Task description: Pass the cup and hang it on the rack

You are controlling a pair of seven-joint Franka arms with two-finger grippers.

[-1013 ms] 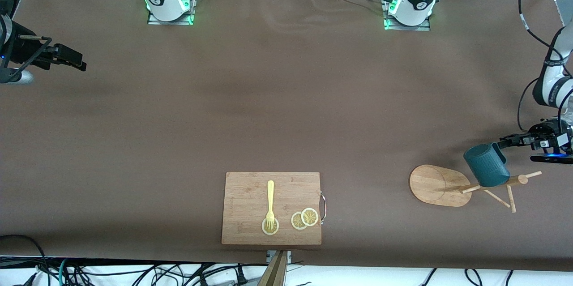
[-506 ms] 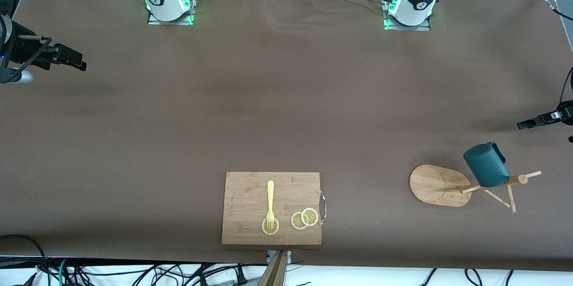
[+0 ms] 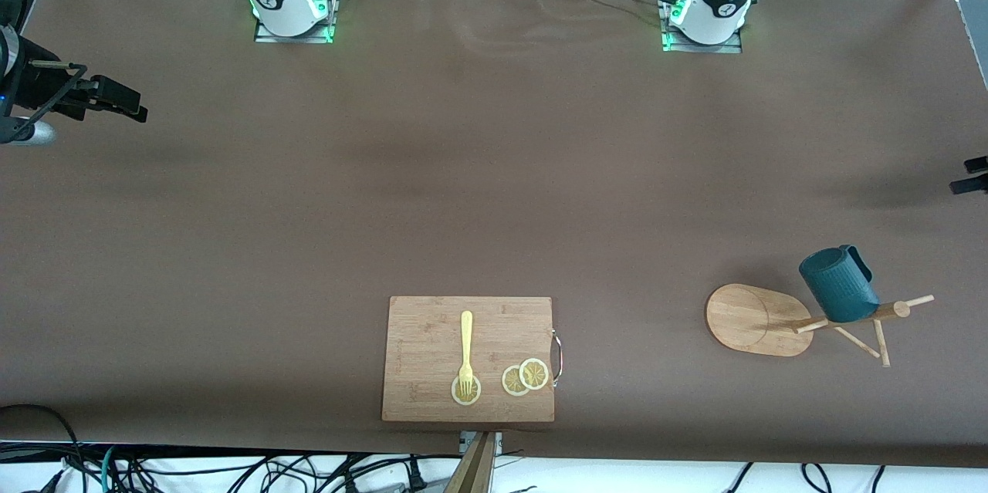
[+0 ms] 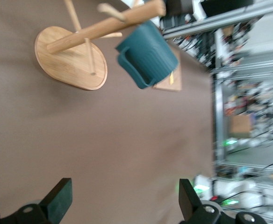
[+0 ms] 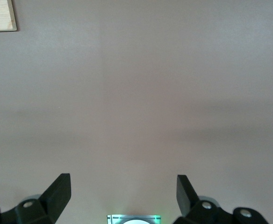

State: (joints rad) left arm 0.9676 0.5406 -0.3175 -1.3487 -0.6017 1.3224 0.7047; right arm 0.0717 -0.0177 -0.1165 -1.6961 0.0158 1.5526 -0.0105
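Teal cup point(image 3: 838, 284) hangs on a peg of the bamboo rack point(image 3: 758, 319), which stands on the counter point(image 3: 494, 192) toward my left arm's end. My left gripper point(image 4: 122, 203) hovers over bare counter, jaws spread wide and empty. My right gripper point(image 5: 122, 196) waits at the right arm's end, jaws likewise open.

The rack point(image 3: 779, 319) is standing on the worktop point(image 3: 494, 192) toward the left arm's end, with the cup point(image 3: 839, 285) hanging on one of its pegs. The cutting board point(image 3: 432, 339) is lying toward the middle, close to the front camera, carrying a fork point(image 3: 466, 350) and lemon slices point(image 3: 526, 376).
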